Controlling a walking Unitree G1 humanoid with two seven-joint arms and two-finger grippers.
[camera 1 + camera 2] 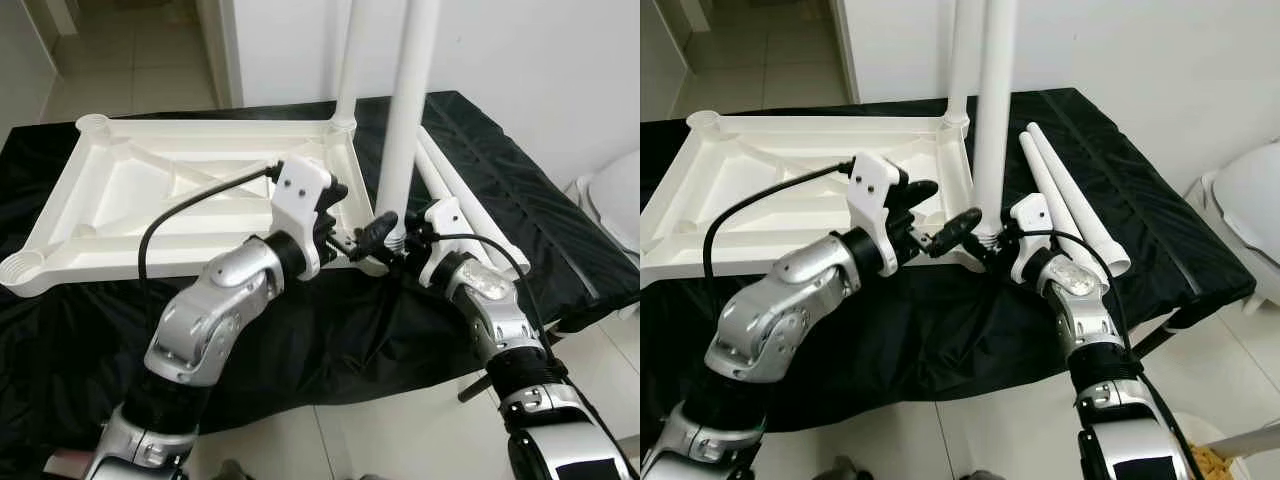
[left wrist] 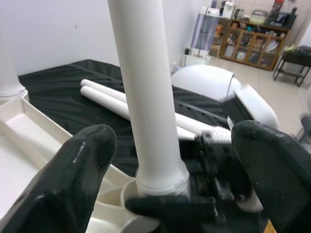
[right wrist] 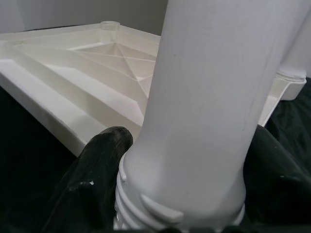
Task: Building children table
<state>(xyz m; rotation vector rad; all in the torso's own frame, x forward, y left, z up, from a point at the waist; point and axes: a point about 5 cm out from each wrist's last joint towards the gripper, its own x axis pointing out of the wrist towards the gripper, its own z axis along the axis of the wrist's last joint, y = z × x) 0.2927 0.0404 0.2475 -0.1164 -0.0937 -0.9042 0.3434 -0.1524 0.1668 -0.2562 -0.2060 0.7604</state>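
An indoor room in a home or similar living space, with plain white walls point(image 1: 520, 60) and a pale tiled floor point(image 1: 130, 55) that runs on through a doorway at the back. A bench draped in black cloth point(image 1: 1160, 230) stands against the wall. Farther off in the left wrist view, the space opens onto a wooden cabinet with glass doors point(image 2: 245, 43), its top crowded with small items, a dark side table point(image 2: 291, 60) and a tall pale appliance point(image 2: 203, 29) beside the cabinet.

Silver jointed arms, white wrist housings, black cables, black-fingered left hand point(image 1: 362, 236)
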